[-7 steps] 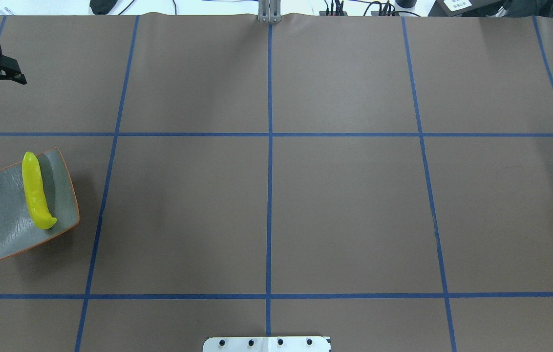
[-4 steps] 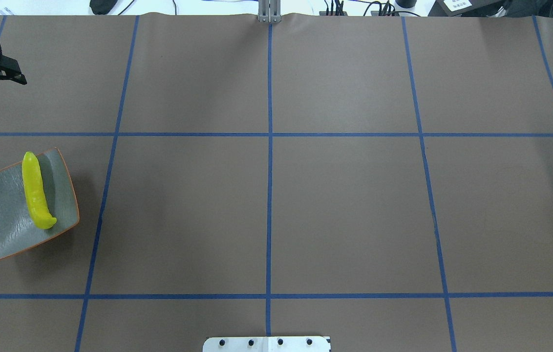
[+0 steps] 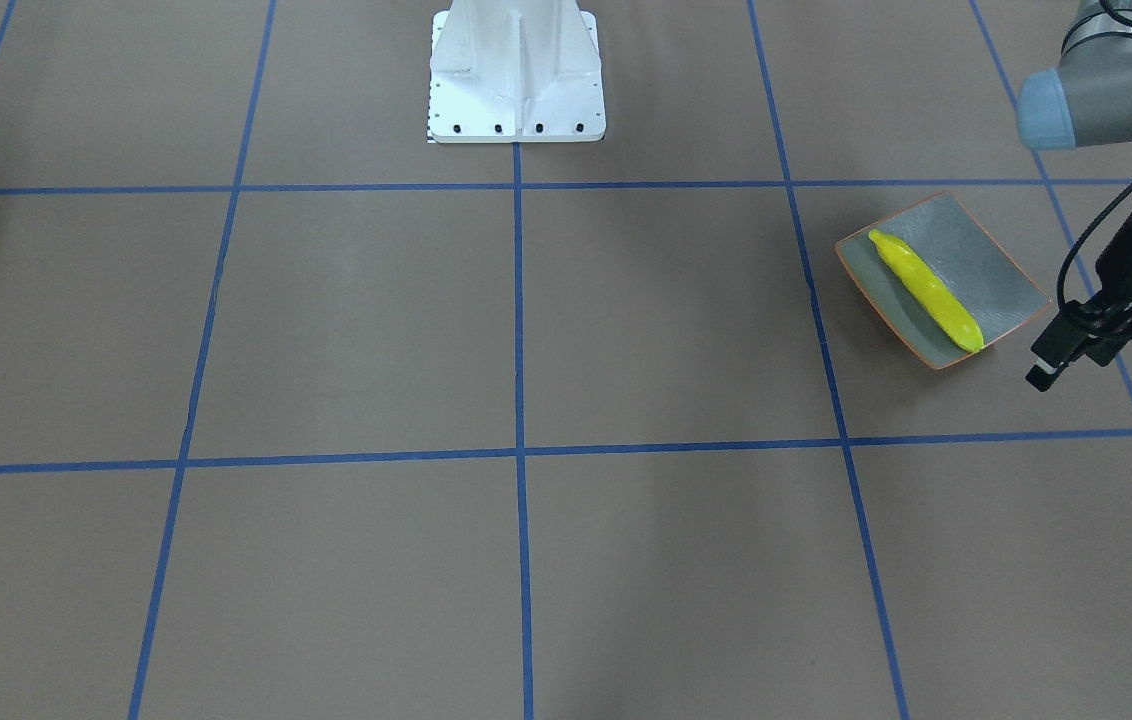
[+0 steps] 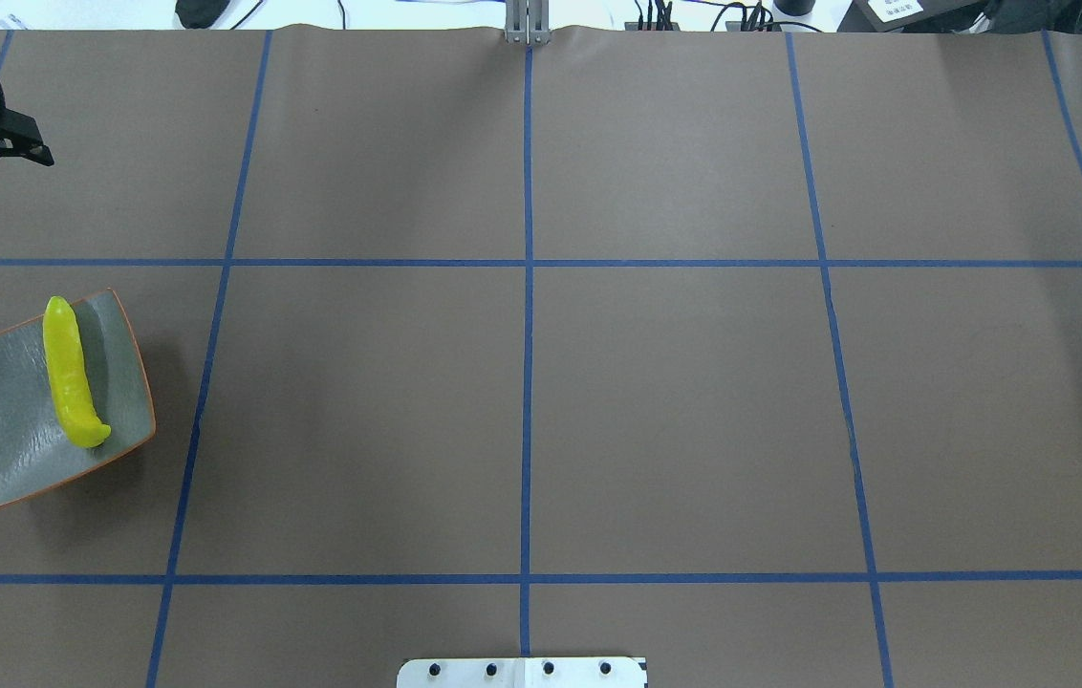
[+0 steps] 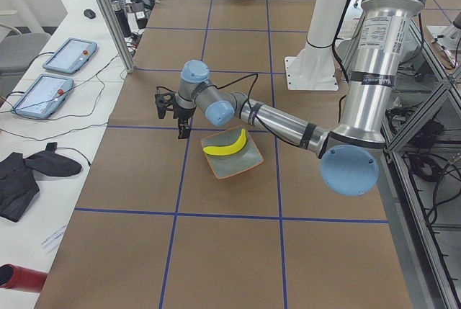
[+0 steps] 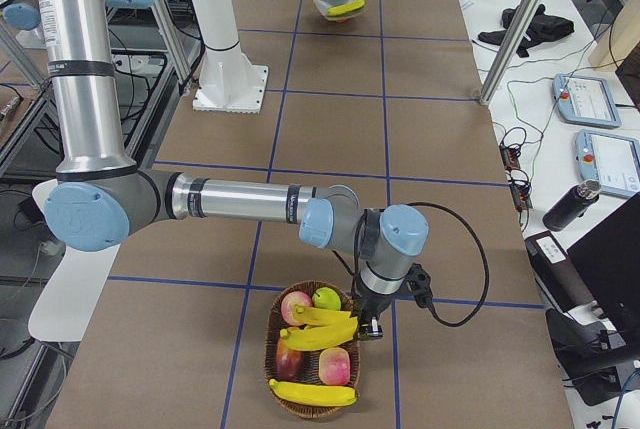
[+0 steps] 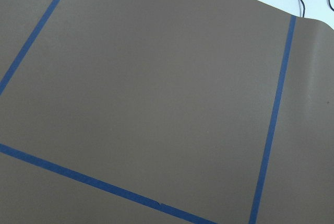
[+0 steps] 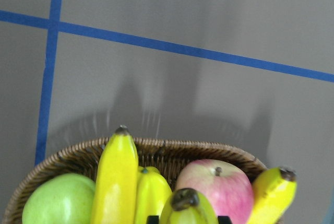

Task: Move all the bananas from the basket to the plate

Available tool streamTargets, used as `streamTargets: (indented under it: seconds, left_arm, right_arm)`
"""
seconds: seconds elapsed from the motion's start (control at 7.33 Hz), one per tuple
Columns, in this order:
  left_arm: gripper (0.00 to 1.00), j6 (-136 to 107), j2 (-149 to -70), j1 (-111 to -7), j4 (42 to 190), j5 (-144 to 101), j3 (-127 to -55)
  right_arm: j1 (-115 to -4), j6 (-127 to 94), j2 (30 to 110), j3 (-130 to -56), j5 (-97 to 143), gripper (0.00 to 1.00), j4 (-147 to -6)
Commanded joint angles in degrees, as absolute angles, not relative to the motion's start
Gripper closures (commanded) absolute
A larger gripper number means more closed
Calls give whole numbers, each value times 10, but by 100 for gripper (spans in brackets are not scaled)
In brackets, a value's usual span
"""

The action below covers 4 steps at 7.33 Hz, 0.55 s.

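Observation:
One yellow banana [image 4: 68, 377] lies along the right side of the grey-green plate [image 4: 1, 420] at the table's left; the same banana [image 3: 926, 292] also shows on the plate [image 3: 996, 270] from the front. My left gripper [image 4: 8, 174] hovers beyond the plate, open and holding nothing. At the table's far right, the wicker basket [image 6: 275, 359] holds several bananas [image 6: 320, 334] among other fruit. My right gripper [image 6: 372, 327] is rising above the basket with a banana in it. In the right wrist view its fingertips [image 8: 152, 219] stand apart on either side of a banana's stem end [image 8: 185, 205].
Red and green apples [image 6: 298, 307] share the basket with the bananas. The white robot base [image 3: 516, 75] stands at the table's near middle edge. Tablets [image 5: 68, 53] and cables lie on the white bench beyond the brown mat.
In the overhead view the left gripper has stayed in place. The plate and its banana have not moved.

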<state>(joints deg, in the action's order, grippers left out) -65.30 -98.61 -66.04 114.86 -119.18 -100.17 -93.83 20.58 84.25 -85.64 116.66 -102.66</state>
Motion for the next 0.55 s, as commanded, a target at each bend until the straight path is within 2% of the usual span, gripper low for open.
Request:
streamTargets:
  seconds: [0.0, 0.14, 0.41]
  left_arm:
    - [0, -655, -986, -660, 1150, -1192, -998]
    - [0, -671, -987, -648, 1150, -1192, -999]
    - [0, -706, -1016, -628, 1150, -1189, -996]
  right_arm:
    - [-960, 227, 817, -888, 1119, 100, -1044]
    - [-960, 208, 789, -875, 1119, 100, -1015]
    - [-896, 32, 767, -873, 1163, 100, -929]
